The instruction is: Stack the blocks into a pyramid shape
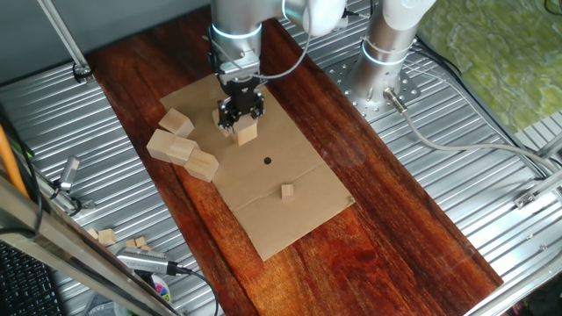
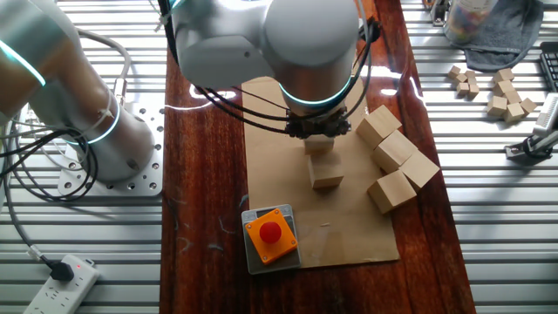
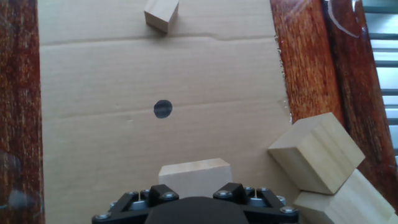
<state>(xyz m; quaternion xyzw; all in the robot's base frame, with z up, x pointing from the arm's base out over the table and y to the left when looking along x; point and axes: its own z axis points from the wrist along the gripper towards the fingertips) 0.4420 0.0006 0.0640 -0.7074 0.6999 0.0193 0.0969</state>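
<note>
My gripper (image 1: 241,112) is shut on a pale wooden block (image 1: 247,132) at the far part of the cardboard sheet (image 1: 299,206), low over it. In the hand view this block (image 3: 194,170) sits between the fingers of the gripper (image 3: 194,190). The other fixed view shows the gripper (image 2: 318,133) over the held block (image 2: 319,145), and another block (image 2: 326,173) lying just in front of it. Several more blocks lie in a loose heap (image 1: 169,146) beside the gripper (image 2: 394,150) (image 3: 317,152).
A tiny wooden cube (image 1: 287,190) (image 3: 161,14) lies past a black dot (image 3: 163,108) on the cardboard. An orange block with a red button (image 2: 270,234) sits at the sheet's end. Small loose cubes (image 2: 506,92) lie on the metal slats. The arm's base (image 1: 386,53) stands beside the board.
</note>
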